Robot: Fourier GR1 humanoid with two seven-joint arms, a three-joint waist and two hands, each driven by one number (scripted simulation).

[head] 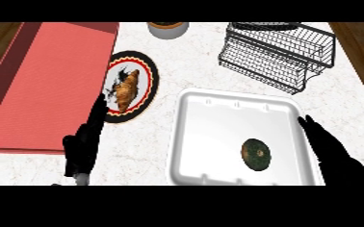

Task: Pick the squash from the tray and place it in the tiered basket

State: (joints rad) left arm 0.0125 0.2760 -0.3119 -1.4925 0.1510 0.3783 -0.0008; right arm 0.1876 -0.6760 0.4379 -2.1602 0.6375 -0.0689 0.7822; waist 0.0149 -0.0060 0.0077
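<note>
Lying loose in the white square plastic tray (213,107), the dark green round squash (256,154) waits ungrasped.
It sits just left of the right hand (328,146), whose straight fingers hold nothing; roundish, no clear long axis. The black wire tiered basket (279,53) stands beyond; the left hand (84,144), open, is farther.

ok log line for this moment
squash: in tray | right hand: open, beside tray | left hand: open | basket: no squash

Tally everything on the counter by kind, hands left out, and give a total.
Squash: 1
White tray: 1
Wire tiered basket: 1
Plate with croissant: 1
Red mat: 1
Pot at far edge: 1
Total: 6
</note>
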